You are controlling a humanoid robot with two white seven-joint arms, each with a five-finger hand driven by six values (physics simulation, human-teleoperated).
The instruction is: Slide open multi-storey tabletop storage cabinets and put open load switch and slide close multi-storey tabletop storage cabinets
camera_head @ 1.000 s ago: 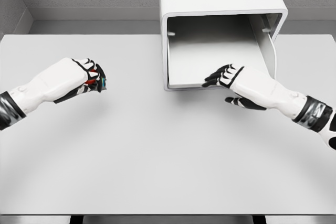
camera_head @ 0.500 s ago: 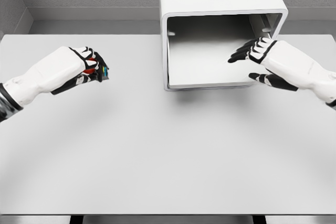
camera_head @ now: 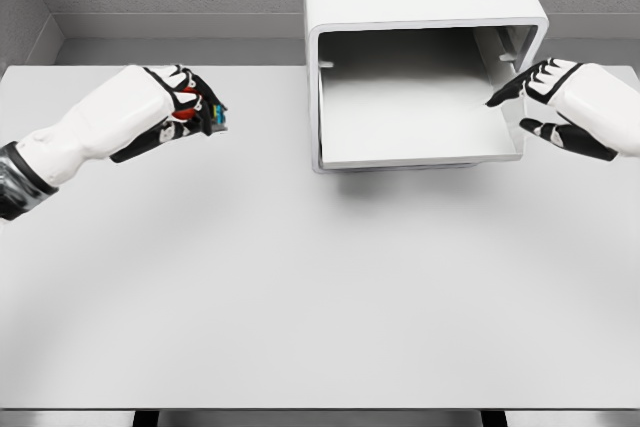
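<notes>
A: Which step is this? The cabinet (camera_head: pixel 425 47) on the table (camera_head: pixel 300 287) already has its drawer (camera_head: pixel 410 117) slid out.

B: The putting-in one. The left hand (camera_head: pixel 150 112) has its fingers curled around the load switch (camera_head: pixel 205 112), well left of the drawer; next it needs carrying over and dropping in.

A: And the right hand (camera_head: pixel 565 107)?

B: Fingers loosely spread, holding nothing. It's pulled back from the drawer front to the cabinet's right side, and the left has moved closer.
</notes>
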